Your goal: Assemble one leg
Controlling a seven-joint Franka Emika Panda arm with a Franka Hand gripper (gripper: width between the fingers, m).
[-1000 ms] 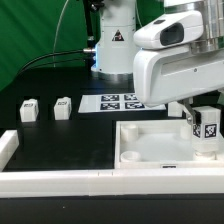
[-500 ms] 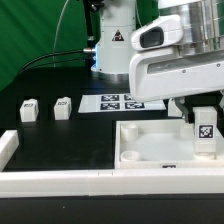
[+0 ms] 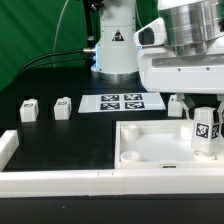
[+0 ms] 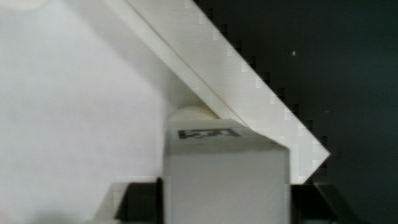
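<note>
Nearest the exterior camera, a low white rail edges the black counter. Behind it lies the large white square tray-like panel, with a corner hole showing at its near corner on that view's left. Over the panel's end on the exterior view's right, the gripper is closed on the leg. The leg is upright with its black-and-white tag facing the camera; this view does not settle whether its foot touches the panel. The wrist view alone looks down the leg: its tag meets the panel's raised rim, with the white panel floor to one side and the dark counter to the other. Only the exterior view shows the remainder. Two loose legs stand apart on its left. Farther back are the marker board, then the arm base.
</note>
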